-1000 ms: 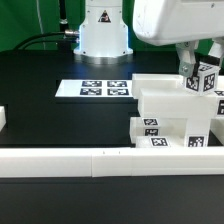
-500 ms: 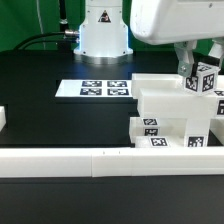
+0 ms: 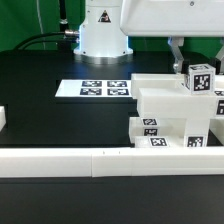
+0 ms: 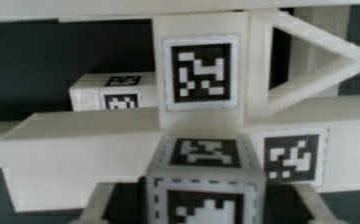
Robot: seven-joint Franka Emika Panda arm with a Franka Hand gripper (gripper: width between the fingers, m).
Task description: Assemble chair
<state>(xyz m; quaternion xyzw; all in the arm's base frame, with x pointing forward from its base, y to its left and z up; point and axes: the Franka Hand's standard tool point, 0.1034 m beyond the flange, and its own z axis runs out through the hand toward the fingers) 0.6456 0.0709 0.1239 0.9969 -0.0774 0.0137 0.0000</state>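
Observation:
The partly built white chair stands at the exterior view's right, just behind the border rail, with tags on its front blocks. A short tagged square post stands upright on its right side. My gripper hovers right over this post, fingers straddling it and closed on it. In the wrist view the post's tagged top sits between my gripper. Beyond it are the chair's flat pieces, a tagged upright and diagonal braces.
The marker board lies flat in front of the robot base. The long low white border rail runs across the front. A small white piece sits at the exterior view's left edge. Black table around.
My gripper has turned in place; its fingers have now closed on the post. The post has turned with it and stays on the chair.

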